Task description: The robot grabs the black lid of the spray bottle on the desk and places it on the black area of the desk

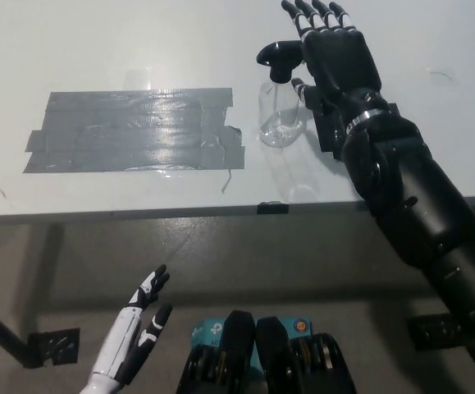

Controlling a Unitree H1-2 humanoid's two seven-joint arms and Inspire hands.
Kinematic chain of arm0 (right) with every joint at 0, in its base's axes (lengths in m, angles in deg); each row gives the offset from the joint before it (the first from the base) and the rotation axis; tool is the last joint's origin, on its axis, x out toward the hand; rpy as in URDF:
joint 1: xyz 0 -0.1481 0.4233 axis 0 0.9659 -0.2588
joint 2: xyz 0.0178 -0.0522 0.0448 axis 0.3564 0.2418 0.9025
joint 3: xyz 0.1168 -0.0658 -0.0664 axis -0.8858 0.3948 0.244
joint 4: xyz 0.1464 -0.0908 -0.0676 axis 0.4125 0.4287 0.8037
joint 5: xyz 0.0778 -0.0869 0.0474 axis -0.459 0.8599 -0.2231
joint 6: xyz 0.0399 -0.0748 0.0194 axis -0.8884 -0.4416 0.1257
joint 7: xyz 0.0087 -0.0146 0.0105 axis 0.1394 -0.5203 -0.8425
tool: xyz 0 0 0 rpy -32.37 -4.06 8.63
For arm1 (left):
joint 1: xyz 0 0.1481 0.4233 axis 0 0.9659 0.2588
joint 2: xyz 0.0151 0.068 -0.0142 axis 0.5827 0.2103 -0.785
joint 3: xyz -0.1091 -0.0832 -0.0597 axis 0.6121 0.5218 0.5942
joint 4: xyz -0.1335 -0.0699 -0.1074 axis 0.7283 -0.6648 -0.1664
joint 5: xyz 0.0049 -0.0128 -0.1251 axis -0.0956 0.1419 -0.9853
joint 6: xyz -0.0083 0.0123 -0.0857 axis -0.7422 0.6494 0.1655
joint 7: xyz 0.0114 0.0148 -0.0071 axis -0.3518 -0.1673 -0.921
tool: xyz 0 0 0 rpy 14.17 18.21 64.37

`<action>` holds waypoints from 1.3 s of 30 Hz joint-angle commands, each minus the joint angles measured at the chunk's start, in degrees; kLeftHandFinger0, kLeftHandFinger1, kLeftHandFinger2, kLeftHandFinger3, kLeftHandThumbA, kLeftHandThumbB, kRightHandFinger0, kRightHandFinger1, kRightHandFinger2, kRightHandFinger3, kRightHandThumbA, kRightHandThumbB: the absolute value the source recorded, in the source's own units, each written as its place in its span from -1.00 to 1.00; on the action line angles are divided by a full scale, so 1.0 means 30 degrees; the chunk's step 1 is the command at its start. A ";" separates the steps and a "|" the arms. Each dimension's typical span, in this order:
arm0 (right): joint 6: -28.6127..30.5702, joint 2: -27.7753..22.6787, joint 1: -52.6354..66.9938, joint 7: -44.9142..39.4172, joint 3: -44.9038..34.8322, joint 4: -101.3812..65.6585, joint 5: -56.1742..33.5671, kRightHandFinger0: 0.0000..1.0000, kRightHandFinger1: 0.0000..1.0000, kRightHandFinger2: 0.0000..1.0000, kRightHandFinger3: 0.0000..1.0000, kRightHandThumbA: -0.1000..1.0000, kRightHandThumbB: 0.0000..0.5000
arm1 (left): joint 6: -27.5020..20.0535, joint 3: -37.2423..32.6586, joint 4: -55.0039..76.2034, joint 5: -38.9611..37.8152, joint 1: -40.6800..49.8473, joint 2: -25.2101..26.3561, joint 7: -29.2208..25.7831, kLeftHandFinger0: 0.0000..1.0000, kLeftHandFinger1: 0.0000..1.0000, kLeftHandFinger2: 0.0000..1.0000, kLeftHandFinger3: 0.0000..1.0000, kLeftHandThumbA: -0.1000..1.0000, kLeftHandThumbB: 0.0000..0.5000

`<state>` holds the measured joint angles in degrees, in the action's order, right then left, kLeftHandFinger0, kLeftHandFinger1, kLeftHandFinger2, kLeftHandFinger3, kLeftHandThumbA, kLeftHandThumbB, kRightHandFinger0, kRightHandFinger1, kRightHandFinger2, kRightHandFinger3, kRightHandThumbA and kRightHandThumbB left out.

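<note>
My right robot hand (333, 57) covers the right part of the black lid (277, 58) in the upper middle of the frame, so its nozzle end is hidden and I cannot tell whether they touch. My arm hides the right edge of the clear bottle (280, 115). My left robot hand (139, 328) is cut off at the bottom edge. The tabletop (98, 41) runs past the top edge.

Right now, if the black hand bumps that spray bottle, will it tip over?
Probably. The spray bottle looks clear and nearly empty, so likely light. Its black lid makes it top-heavy, and the right hand is beside that top.
</note>
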<state>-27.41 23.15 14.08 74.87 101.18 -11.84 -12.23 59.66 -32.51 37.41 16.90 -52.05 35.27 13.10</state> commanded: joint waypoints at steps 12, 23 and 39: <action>-0.0482 0.0345 -0.2236 0.1168 0.0401 0.1041 0.0603 1.00 1.00 1.00 1.00 0.43 0.35 | -0.0372 0.0005 0.0786 0.0433 -0.0461 0.0234 0.0092 1.00 1.00 1.00 1.00 1.00 -0.72; -0.0786 0.0191 -0.2633 0.0204 0.0512 0.2197 0.0282 1.00 1.00 1.00 1.00 0.51 0.78 | -0.0078 0.0077 0.0979 0.0227 -0.0590 0.0235 0.0231 1.00 1.00 1.00 1.00 1.00 -0.66; -0.1176 -0.0183 -0.3323 -0.0663 0.0806 0.2300 0.0309 1.00 1.00 1.00 1.00 0.72 0.89 | 0.0039 0.0213 0.1008 0.0188 -0.0826 0.0306 0.0410 1.00 1.00 1.00 1.00 1.00 -0.78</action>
<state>-30.08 23.31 8.49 73.24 103.43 -4.69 -11.69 60.16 -32.28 38.62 17.44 -53.75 35.38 13.91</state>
